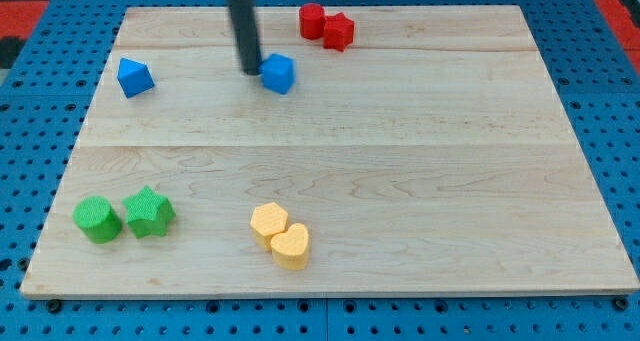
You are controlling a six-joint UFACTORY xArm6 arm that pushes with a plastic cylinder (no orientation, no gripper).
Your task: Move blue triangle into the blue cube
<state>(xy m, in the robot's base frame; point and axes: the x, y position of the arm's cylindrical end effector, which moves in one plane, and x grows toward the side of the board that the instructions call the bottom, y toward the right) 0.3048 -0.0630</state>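
Observation:
The blue triangle lies near the board's upper left. The blue cube lies to its right, near the top middle, well apart from it. My dark rod comes down from the view's top, and my tip rests on the board just left of the blue cube, close to or touching its left side. My tip is between the two blue blocks and much nearer to the cube.
Two red blocks touch each other at the top, right of my rod. A green round block and a green star sit at the lower left. Two yellow blocks touch at the bottom middle.

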